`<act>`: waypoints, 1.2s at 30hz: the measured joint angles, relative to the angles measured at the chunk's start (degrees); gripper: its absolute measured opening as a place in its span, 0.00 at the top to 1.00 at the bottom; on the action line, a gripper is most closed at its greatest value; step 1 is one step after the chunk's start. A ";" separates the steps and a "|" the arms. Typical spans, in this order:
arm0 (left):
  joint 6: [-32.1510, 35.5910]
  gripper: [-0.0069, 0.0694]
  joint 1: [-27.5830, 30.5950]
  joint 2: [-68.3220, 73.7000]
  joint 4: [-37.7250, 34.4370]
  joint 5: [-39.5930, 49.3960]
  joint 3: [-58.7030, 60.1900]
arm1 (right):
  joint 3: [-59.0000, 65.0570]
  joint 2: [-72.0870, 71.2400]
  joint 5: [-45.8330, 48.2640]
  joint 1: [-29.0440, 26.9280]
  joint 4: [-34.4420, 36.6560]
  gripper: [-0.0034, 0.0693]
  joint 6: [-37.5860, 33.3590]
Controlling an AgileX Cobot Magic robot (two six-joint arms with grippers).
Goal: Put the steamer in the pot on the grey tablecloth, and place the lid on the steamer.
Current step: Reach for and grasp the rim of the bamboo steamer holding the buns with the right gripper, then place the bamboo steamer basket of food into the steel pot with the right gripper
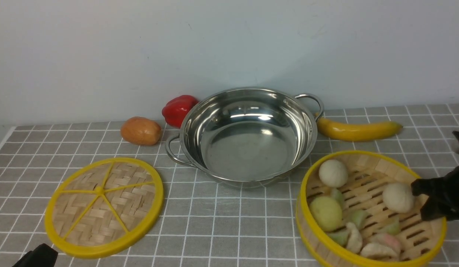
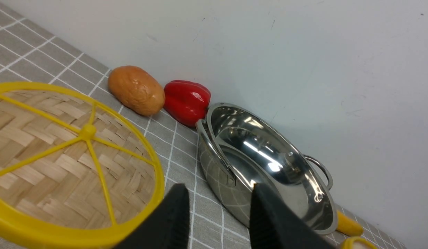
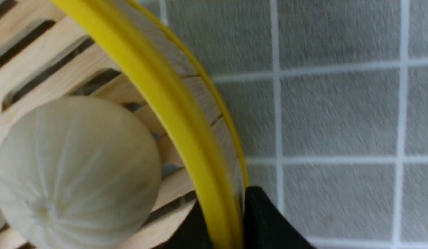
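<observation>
The steamer (image 1: 363, 152) sits on the grey tablecloth (image 1: 229, 222) at the front right, holding several buns and dumplings. My right gripper (image 1: 418, 202) is shut on its right wall. In the right wrist view the yellow rim (image 3: 186, 138) runs between the two black fingers of that gripper (image 3: 226, 207), one inside the basket and one outside. The empty steel pot (image 1: 248, 148) stands in the middle, behind the steamer. The woven lid (image 1: 103, 205) lies flat at the front left. My left gripper (image 2: 219, 190) is open and empty, raised beside the lid (image 2: 62, 155), pointing toward the pot (image 2: 262, 162).
An orange-brown potato (image 1: 140, 130) and a red pepper (image 1: 178, 109) lie left of the pot, and a banana (image 1: 357, 130) lies to its right. A pale wall closes off the back. A white bun (image 3: 75, 169) lies just inside the steamer wall by the inner finger.
</observation>
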 joint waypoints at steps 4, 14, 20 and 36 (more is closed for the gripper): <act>0.05 0.59 0.00 0.00 0.00 0.00 0.00 | 0.63 -3.99 5.56 0.04 -4.35 0.81 0.18; 1.57 0.59 0.00 0.00 0.00 0.05 0.00 | -4.40 -13.90 18.74 0.18 -4.30 0.81 0.05; 1.57 0.59 0.00 0.00 0.00 0.05 0.00 | -20.88 -10.84 20.80 8.01 -4.58 0.81 4.94; 1.95 0.59 0.00 0.00 0.00 0.05 0.00 | -79.41 31.02 27.73 25.26 -9.54 0.82 19.54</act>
